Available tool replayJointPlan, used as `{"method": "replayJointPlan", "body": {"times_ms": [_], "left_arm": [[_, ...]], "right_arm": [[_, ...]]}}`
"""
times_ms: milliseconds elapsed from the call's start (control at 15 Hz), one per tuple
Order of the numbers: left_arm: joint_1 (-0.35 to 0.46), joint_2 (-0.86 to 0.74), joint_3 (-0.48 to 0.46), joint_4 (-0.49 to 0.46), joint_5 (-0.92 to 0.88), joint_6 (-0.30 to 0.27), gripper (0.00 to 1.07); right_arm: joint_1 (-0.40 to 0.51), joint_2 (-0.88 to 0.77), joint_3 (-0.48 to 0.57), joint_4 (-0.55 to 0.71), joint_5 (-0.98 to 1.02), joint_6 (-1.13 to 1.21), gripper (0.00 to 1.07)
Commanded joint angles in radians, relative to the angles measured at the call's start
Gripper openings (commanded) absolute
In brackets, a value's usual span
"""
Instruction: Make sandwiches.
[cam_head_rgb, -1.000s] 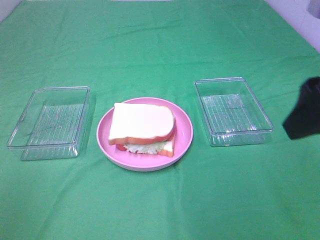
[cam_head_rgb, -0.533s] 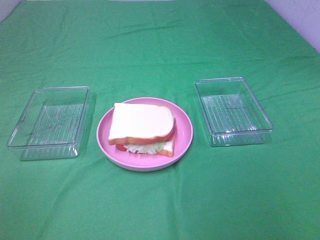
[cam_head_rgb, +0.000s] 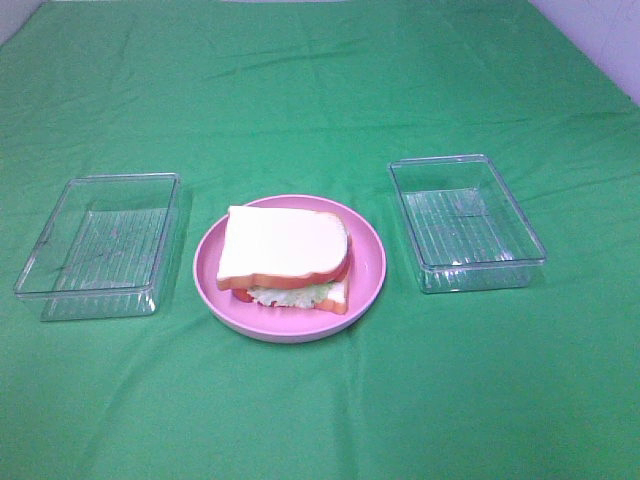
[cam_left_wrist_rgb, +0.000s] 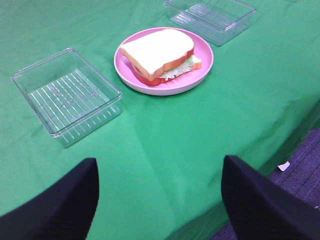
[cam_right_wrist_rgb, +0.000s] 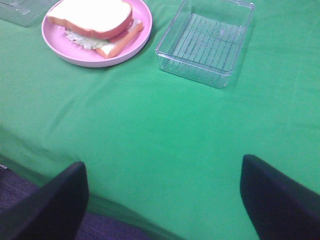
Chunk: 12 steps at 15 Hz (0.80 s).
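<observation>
This looks like a staged robot test bench in a lab or office, not a kitchen. The surface (cam_head_rgb: 320, 90) is draped in a plain wrinkled green cloth, the food is a toy sandwich (cam_head_rgb: 285, 255) on a pink plastic plate (cam_head_rgb: 368, 262), and purple-grey carpet (cam_left_wrist_rgb: 300, 165) shows past the cloth's edge.

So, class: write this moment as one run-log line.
sandwich: assembled on pink plate | left tray: empty | right tray: empty | left gripper: open, holds nothing | right gripper: open, holds nothing
</observation>
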Motion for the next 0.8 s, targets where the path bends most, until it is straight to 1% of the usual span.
{"method": "replayJointPlan", "body": {"times_ms": [67, 467, 533, 600, 733, 800], "left_arm": [[-0.002, -0.022, 0.002, -0.009, -0.01, 0.001, 0.67], [-0.002, -0.021, 0.002, -0.009, -0.01, 0.001, 0.67], [0.017, -0.021, 0.002, -0.009, -0.01, -0.001, 0.67], [0.07, -0.021, 0.002, -0.009, -0.01, -0.001, 0.67], [0.23, -0.021, 0.002, -0.009, -0.01, -0.001, 0.67], [0.267, -0.021, 0.002, -0.009, -0.01, -0.001, 0.67]], "right_arm": [[0.001, -0.005, 0.004, -0.009, -0.013, -0.01, 0.77], [0.001, -0.005, 0.004, -0.009, -0.013, -0.01, 0.77], [-0.003, -0.005, 0.004, -0.009, -0.013, -0.01, 0.77], [-0.025, -0.005, 0.004, -0.005, -0.013, -0.01, 0.77], [-0.088, -0.005, 0.004, -0.005, -0.013, -0.01, 0.77], [-0.142, -0.005, 0.004, -0.005, -0.013, -0.01, 0.77]]}}
